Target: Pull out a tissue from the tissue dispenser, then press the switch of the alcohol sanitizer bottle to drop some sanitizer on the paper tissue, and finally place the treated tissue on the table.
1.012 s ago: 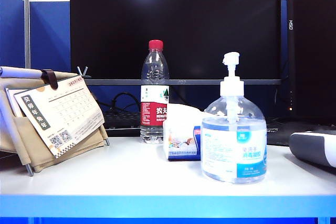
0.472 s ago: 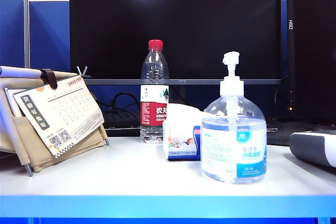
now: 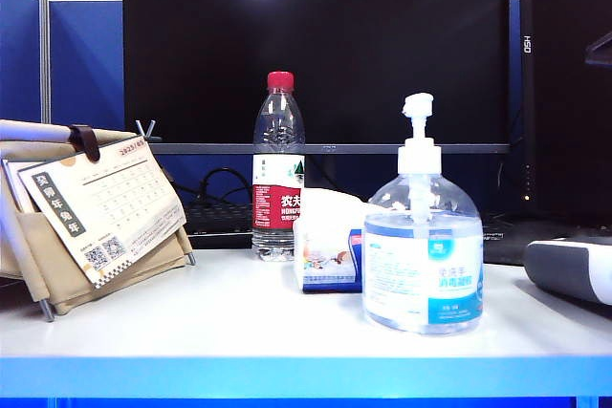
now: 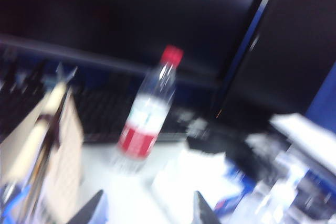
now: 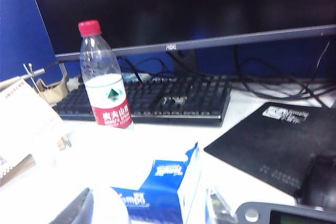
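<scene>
Hidden: neither gripper shows in the exterior view; only dark fingertips enter each wrist view at the frame edge.
Blur: the left wrist view is smeared, so the box (image 4: 189,179) and sanitizer (image 4: 273,203) are only pale shapes there.
Left gripper (image 4: 148,208): jaws apart, nothing between them, aimed over the table (image 4: 126,187) toward the box, well short of it.
Right gripper (image 5: 147,208): jaws spread, empty, raised above the table in front of the box (image 5: 163,182), which lies near it.
Tissue (image 3: 330,205): white tuft standing out of the box (image 3: 330,260), not pulled out.
Sanitizer (image 3: 424,265): upright at the table's (image 3: 239,322) front, just right of the box; pump (image 3: 418,117) up and untouched.
Water bottle (image 3: 278,169): upright behind the box.
Calendar (image 3: 105,207): leaning at the left.
Change: everything in the exterior view sits slightly further left than a second ago, and a dark edge now pokes in at upper right.
</scene>
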